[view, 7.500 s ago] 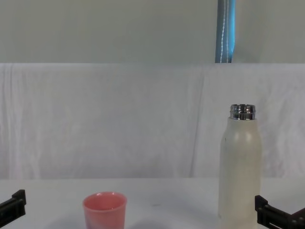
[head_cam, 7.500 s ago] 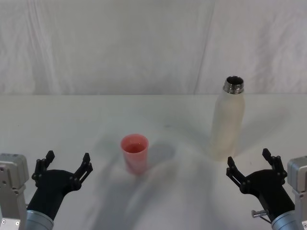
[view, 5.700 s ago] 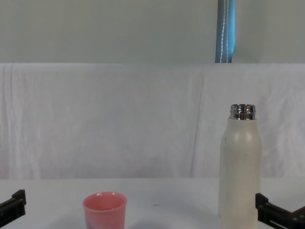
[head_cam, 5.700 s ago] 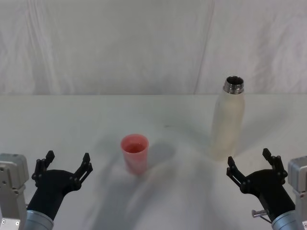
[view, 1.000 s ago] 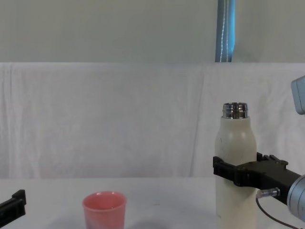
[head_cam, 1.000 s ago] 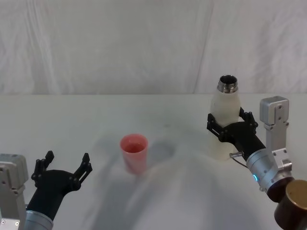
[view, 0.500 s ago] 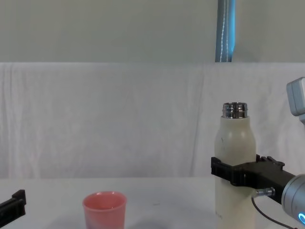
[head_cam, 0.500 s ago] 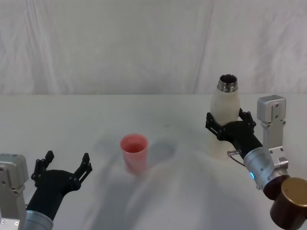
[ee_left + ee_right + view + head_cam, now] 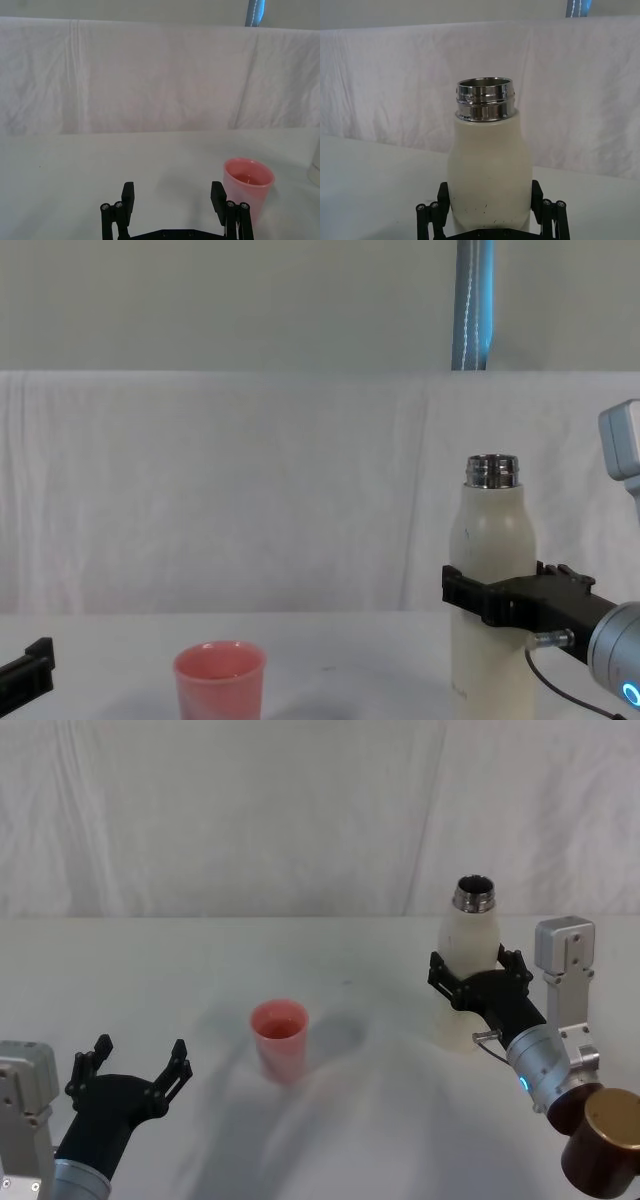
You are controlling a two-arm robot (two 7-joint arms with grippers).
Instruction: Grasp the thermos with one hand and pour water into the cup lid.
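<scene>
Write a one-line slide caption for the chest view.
Right hand sits open around the upright, uncapped thermos at mid-body, the pink cup lid standing apart to its left.

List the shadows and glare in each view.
Head view: soft grey shadows spread over the table beside the cup lid and thermos. Right wrist view: bright highlights on the thermos's steel neck. Chest view: the same neck glints; the blue pole shows a streak.

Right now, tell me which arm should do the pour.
Right. The right gripper is open around the thermos, standing upright. The left gripper sits open near the table's front edge, beside the cup lid.
</scene>
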